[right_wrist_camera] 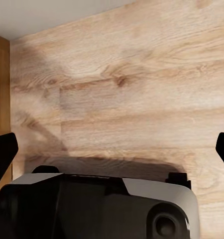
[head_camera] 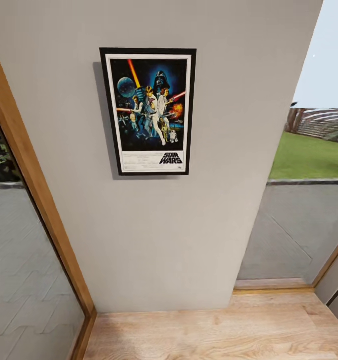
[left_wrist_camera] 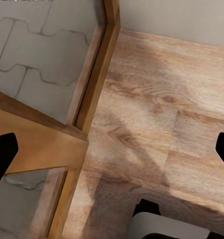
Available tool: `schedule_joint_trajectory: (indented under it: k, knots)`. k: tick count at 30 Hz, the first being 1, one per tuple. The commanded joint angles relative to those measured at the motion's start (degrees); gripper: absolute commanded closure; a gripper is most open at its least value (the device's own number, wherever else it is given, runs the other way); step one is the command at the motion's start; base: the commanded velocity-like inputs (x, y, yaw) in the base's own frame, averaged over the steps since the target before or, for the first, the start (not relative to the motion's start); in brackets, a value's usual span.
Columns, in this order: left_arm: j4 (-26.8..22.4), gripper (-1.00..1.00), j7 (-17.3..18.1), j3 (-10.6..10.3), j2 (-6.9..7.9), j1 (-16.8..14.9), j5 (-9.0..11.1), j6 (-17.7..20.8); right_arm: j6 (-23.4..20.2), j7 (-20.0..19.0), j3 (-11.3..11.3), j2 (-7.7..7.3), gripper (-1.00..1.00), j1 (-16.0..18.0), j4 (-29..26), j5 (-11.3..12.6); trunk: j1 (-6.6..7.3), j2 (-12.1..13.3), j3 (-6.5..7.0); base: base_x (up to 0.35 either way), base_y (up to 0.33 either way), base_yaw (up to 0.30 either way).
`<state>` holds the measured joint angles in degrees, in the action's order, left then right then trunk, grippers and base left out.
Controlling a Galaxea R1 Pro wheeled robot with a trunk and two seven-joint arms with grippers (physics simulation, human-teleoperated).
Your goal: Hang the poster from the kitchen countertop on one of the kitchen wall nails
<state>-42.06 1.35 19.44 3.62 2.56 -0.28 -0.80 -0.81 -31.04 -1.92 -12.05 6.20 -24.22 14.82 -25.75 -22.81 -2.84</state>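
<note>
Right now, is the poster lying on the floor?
No, the poster hangs upright on the grey wall, well above the wood floor.

Wood plank floor (head_camera: 214, 330), wooden door frame (head_camera: 34, 180), lawn (head_camera: 309, 155)

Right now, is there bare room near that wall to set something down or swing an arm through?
Bare wood floor lies below the grey wall, bordered by the wooden window frame on one side and the doorway threshold on the other. The wall below the poster is bare. The corner at the frame's foot is tightest.
</note>
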Motion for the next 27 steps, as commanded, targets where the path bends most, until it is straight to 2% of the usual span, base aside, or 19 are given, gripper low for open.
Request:
schedule_joint_trajectory:
  k: [1, 8, 9, 13, 14, 15, 16, 20, 27]
  knots:
    - [0.0, -1.0, 0.1, 0.1, -0.01, 0.0, 0.0, -0.1, -0.1, -0.3, -0.2, 0.01, -1.0, 0.0, 0.1, 0.3, -0.04, -0.1, -0.02, 0.0, 0.0, 0.0]
    - [0.0, -1.0, 0.1, 0.1, -0.01, 0.0, -0.1, -0.1, -0.1, 1.0, -0.2, 0.45, -1.0, 0.0, 1.6, 0.3, -0.04, -0.1, 0.42, 0.0, 0.0, 0.0]
    - [0.0, -1.0, 0.1, 0.1, -0.01, 0.0, -0.1, -0.1, 0.0, 2.4, -0.2, 1.06, -1.0, 0.0, 3.3, 0.2, -0.04, -0.1, 0.43, 0.0, 0.0, 0.0]
    - [0.0, -1.0, 0.1, 0.1, -0.01, 0.0, -0.1, -0.2, 0.5, 4.3, -0.3, 1.96, -1.0, 0.0, 7.5, 0.3, -0.04, -0.1, 0.46, 0.0, 0.0, 0.0]
    - [0.0, -1.0, 0.1, 0.1, -0.01, 0.0, -0.1, -0.2, 0.7, 5.0, -0.3, 2.29, -1.0, 0.0, 11.2, 0.3, -0.04, -0.1, 0.46, 0.0, 0.0, 0.0]
    - [0.0, -1.0, 0.1, 0.1, -0.01, 0.0, -0.1, -0.2, 0.7, 5.0, -0.3, 2.29, -1.0, 0.0, 11.2, 0.3, -0.04, -0.1, 0.46, 0.0, 0.0, 0.0]
    - [0.0, -1.0, 0.1, 0.1, -0.01, 0.0, -0.1, -0.2, 0.7, 5.4, -0.3, 2.47, -1.0, 0.0, 14.7, 0.2, -0.04, -0.1, 0.46, 0.0, 0.0, 0.0]
    - [0.0, -1.0, 0.1, 0.1, -0.01, 0.0, -0.1, -0.2, 0.7, 5.6, -0.3, 2.59, -1.0, 0.0, 19.8, 0.2, -0.04, -0.1, 0.46, 0.0, 0.0, 0.0]
    - [0.1, -1.0, 0.1, 0.1, -0.01, 0.0, -0.1, -0.1, 0.8, 5.8, -0.2, 2.64, -1.0, 0.0, 22.5, 0.3, -0.04, -0.1, 0.47, 0.0, 0.0, 0.0]
